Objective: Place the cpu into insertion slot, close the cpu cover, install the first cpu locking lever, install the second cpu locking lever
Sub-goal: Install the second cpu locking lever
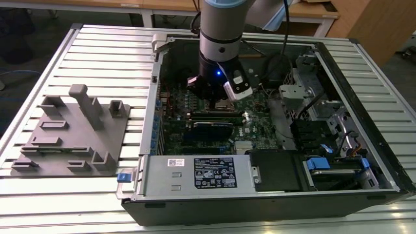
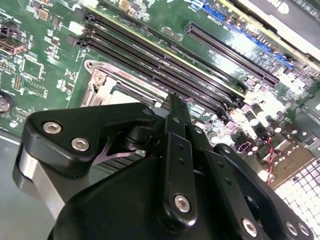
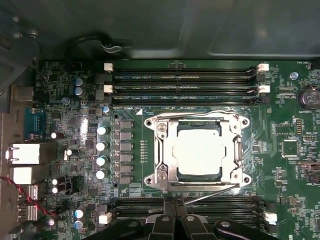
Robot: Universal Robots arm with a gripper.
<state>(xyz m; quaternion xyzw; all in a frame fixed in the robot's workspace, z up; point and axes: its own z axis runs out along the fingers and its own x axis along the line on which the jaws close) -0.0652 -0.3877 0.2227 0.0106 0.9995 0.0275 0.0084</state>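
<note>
— Gripper [image 3: 174, 220] links loom nearest in the first wrist view; whether its fingers grip anything cannot be told.

— And the chip?

— Seated: the cpu [image 3: 199, 151] lies in the insertion slot [image 3: 173, 173] under the cpu cover [image 3: 170, 134], directly beyond the gripper, with a thin locking lever [image 3: 210, 192] slanting between them.

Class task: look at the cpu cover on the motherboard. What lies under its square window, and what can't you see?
In the first wrist view, the cpu shows through the window of the closed cpu cover, its silver top plain. The insertion slot beneath is covered by chip and frame.
</note>
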